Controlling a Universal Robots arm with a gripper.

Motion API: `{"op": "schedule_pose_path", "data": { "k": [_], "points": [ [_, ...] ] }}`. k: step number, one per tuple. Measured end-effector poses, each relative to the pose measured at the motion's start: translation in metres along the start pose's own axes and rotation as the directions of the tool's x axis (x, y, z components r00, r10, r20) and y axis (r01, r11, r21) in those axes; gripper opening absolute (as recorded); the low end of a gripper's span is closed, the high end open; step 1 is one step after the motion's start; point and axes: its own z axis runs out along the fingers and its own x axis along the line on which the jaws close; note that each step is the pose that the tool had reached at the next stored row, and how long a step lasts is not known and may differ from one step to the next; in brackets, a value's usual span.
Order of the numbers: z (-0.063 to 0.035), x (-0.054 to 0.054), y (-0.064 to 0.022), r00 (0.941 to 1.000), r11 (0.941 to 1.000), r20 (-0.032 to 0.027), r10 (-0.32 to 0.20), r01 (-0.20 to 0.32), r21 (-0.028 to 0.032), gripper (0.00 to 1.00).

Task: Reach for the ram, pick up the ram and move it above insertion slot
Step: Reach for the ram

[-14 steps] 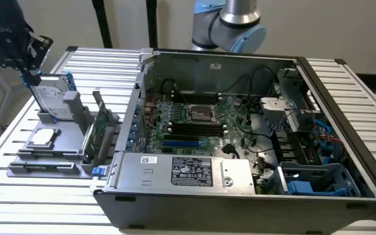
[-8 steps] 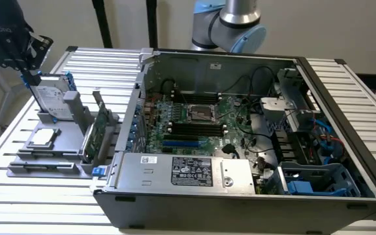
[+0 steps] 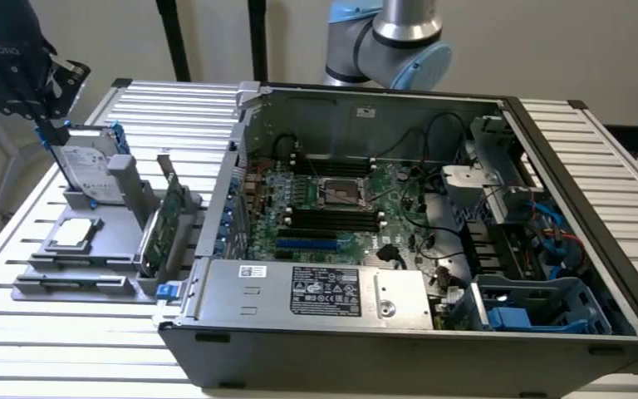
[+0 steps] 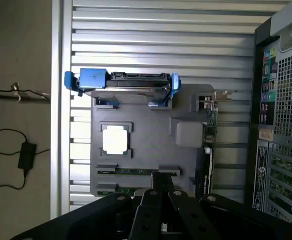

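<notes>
The ram (image 4: 133, 171) is a thin green strip seated in a narrow slot of a grey holder (image 4: 151, 145), at the end of the holder away from the hard drive (image 4: 135, 80); a second green strip (image 4: 116, 190) sits in the slot just beside it; nothing grips either one. The gripper (image 4: 164, 186) hangs above that end of the holder, its dark body overlapping the ram slots in the wrist view; I cannot tell whether it is spread or pressed together. On the same holder a square silver processor (image 4: 115, 139) lies flat between the ram and the hard drive, which stands on edge in a blue-handled carrier; a green expansion card (image 3: 162, 224) stands upright along the holder's side nearest the computer case (image 3: 408, 332). The case lies open on the slatted metal counter (image 3: 53, 349), at the exterior view's right of the holder, with its motherboard (image 3: 331, 208) exposed. A black cable and adapter (image 4: 26, 152) lie on the floor beyond the counter's edge.
</notes>
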Motion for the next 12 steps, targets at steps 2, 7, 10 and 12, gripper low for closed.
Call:
{"op": "schedule_pose_path", "data": {
  "k": [2,7,10,12],
  "points": [
    [0.0003,0.000,-0.0046,1.0000,1.0000,0.0001,0.000,0.000,-0.0002,0.11],
    [0.0011,-0.002,-0.0268,1.0000,1.0000,0.0001,0.000,0.000,-0.0002,0.11],
    [0.0033,-0.001,-0.0406,1.0000,1.0000,0.0001,0.000,0.000,-0.0003,0.11],
    [0.0055,-0.001,-0.0499,1.0000,1.0000,0.0001,0.000,0.000,-0.0002,0.11]
  ]
}}
